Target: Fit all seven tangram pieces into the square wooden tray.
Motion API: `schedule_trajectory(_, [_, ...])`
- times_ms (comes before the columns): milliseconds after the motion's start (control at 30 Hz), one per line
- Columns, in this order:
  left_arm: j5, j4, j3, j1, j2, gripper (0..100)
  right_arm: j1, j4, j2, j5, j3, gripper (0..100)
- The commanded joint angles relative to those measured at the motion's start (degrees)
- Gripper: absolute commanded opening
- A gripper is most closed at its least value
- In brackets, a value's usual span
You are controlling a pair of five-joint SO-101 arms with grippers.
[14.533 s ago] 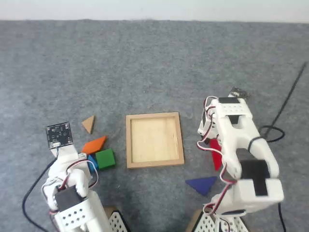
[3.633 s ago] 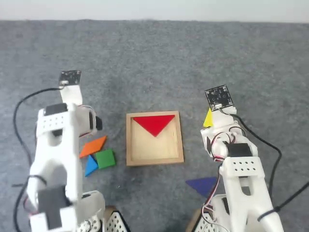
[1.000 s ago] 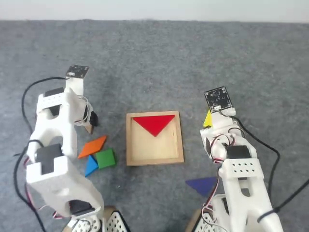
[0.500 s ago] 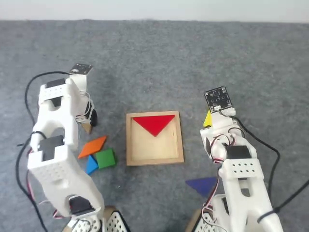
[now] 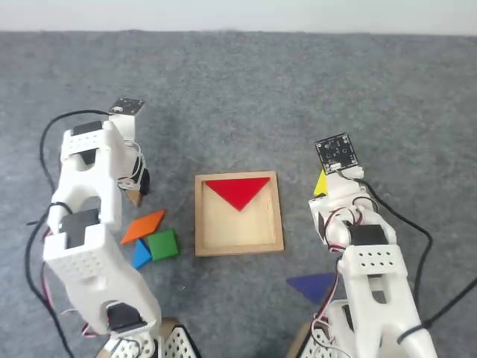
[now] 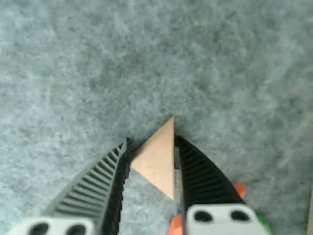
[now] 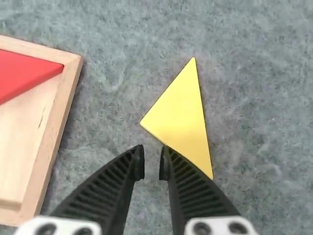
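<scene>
We see a grey felt table [image 5: 246, 97] with a square wooden tray [image 5: 198, 216] mid-way; left of it lie a tan triangle [image 6: 156, 156], an orange slanted piece [image 5: 144, 225], a green square [image 5: 162, 245] and a small blue triangle [image 5: 139, 256], right of it a yellow triangle [image 7: 183, 117] and a dark blue triangle [image 5: 311, 284]

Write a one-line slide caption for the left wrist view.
Left tool pinching the tan triangle as it lies flat on the grey carpet.

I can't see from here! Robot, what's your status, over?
Left tool pinching tan triangle. Right tool shut beside yellow triangle. Red triangle in tray. Nothing blocking.
</scene>
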Motion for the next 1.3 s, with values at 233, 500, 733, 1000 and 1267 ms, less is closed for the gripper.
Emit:
schedule_trajectory(233, [3.96,1.32,-1.8,-2.37,-0.44,25,-0.4,-1.01,-2.07,0.79,-0.35,6.5])
schedule_trajectory(500, [6.68,3.78,-1.54,-2.29,0.09,20,-0.4,-1.01,-2.07,0.79,-0.35,6.5])
schedule_trajectory(733, [6.59,2.81,-1.54,2.9,0.18,19,-0.4,-0.92,-2.07,0.79,-0.44,6.5])
schedule_trajectory(1000, [6.59,2.81,-1.19,2.64,0.18,14,-0.4,-0.84,-2.07,0.79,-0.44,6.5])
schedule_trajectory(1267, [6.59,2.55,-0.66,2.9,0.09,11,-0.4,-0.84,-2.07,0.79,-0.44,6.5])
